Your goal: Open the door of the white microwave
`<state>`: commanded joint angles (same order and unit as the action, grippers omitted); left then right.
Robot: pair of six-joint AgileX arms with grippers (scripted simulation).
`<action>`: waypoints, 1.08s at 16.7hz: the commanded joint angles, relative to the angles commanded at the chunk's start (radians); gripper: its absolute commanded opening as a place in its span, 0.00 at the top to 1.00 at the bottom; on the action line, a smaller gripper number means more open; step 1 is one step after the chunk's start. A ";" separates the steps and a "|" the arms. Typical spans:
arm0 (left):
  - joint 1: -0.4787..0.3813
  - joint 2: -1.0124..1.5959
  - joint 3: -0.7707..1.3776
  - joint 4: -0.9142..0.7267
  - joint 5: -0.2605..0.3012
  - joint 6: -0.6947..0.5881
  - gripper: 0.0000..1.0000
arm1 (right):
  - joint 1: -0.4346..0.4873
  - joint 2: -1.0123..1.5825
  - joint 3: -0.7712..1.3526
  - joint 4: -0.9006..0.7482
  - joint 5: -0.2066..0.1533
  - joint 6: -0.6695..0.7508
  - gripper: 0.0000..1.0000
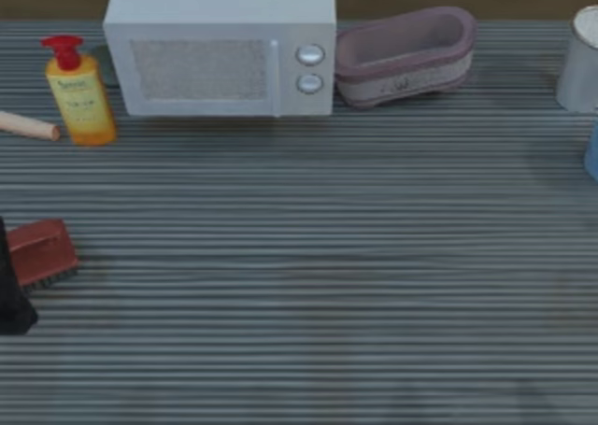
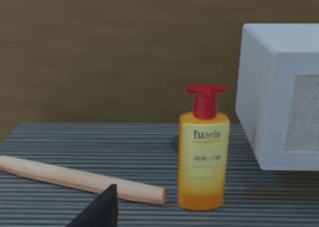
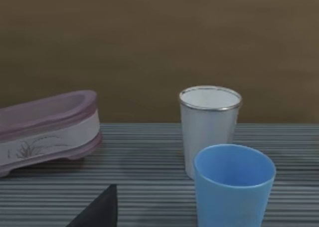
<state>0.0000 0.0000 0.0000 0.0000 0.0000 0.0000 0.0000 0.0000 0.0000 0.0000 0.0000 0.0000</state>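
The white microwave (image 1: 220, 44) stands at the back of the table, left of centre. Its door (image 1: 198, 69), with the grey speckled mesh window, lies flush with the front, and two round knobs (image 1: 310, 68) sit to its right. My left gripper (image 1: 11, 294) is parked at the table's left edge, far in front of the microwave. Only one black finger (image 2: 102, 212) shows in the left wrist view, with nothing against its flat inner face. The microwave's corner (image 2: 279, 95) is also seen there. My right gripper is outside the top view; its finger (image 3: 102, 212) stands equally bare.
A yellow lotion bottle (image 1: 79, 93) and a wooden stick (image 1: 28, 126) lie left of the microwave. A red brush (image 1: 42, 250) is beside my left gripper. An oval pink-grey tub (image 1: 404, 56) sits right of the microwave. A white cup (image 3: 209, 127) and a blue cup (image 3: 233, 184) stand at far right.
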 joint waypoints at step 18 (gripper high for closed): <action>-0.322 1.157 1.172 -0.627 -0.153 -0.281 0.00 | 0.000 0.000 0.000 0.000 0.000 0.000 0.00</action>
<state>-0.3216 1.1568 1.1721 -0.6273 -0.1530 -0.2814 0.0000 0.0000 0.0000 0.0000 0.0000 0.0000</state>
